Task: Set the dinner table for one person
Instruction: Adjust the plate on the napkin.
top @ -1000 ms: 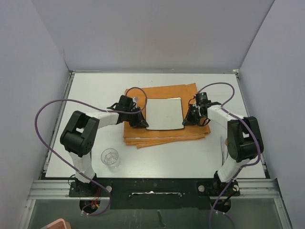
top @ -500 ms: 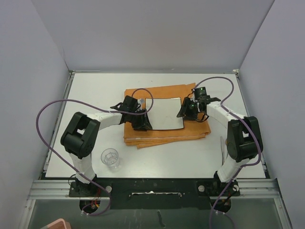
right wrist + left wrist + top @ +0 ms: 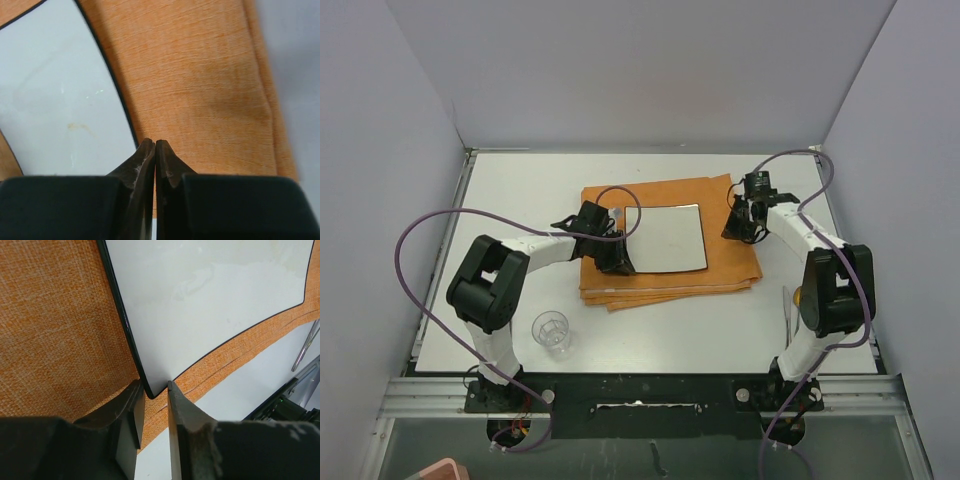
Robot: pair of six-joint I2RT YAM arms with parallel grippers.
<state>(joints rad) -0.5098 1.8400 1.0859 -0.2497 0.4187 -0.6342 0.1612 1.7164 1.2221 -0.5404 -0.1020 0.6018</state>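
left gripper (image 3: 154,390) slightly apart at the plate (image 3: 210,300) corner, right gripper (image 3: 154,143) pressed together, above the flat off-white dinner table (image 3: 520,190).

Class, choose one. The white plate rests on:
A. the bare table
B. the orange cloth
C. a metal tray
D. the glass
B: the plate lies flat on the orange cloth, whose weave shows around its edges.
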